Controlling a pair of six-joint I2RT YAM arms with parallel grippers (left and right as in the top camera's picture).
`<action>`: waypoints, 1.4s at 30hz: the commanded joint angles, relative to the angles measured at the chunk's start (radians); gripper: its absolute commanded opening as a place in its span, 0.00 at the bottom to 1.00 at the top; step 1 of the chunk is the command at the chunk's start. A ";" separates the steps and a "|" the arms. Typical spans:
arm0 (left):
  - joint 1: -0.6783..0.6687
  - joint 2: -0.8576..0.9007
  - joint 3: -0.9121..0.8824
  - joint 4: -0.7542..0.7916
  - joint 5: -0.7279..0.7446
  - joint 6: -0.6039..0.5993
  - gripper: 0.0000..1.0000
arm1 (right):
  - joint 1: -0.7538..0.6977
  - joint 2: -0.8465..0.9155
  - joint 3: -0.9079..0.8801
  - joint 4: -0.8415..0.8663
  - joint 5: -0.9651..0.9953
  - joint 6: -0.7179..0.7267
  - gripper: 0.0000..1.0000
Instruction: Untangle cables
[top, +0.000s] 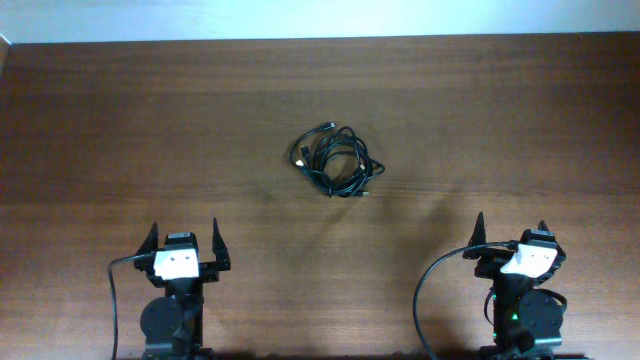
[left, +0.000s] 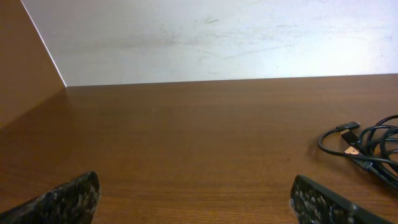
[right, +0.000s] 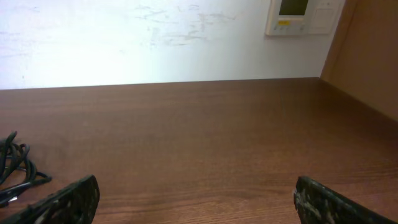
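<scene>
Soft, even light fills the scene. The dark brown wooden table carries a pale sheen in the overhead view. The plain white wall looks very bright, nearly washed out. The bundle of thin black cables casts almost no shadow. The wrist views are slightly grainy.

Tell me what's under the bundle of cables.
Only the brown wooden table shows around and through the loops of the cables. Nothing else is visible beneath, though the spots directly under the overlapping strands are covered.

Black cables on a dark brown wood-grain table.
</scene>
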 joint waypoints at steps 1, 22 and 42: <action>-0.004 -0.009 -0.006 0.001 0.010 0.013 0.98 | -0.005 -0.010 -0.012 0.004 0.016 0.004 0.99; -0.006 -0.008 -0.005 0.074 0.208 0.011 0.98 | -0.005 -0.003 0.004 0.053 -0.275 0.015 0.99; -0.238 1.080 1.197 -0.478 0.303 -0.142 0.98 | -0.004 1.130 1.223 -0.552 -0.854 0.038 0.99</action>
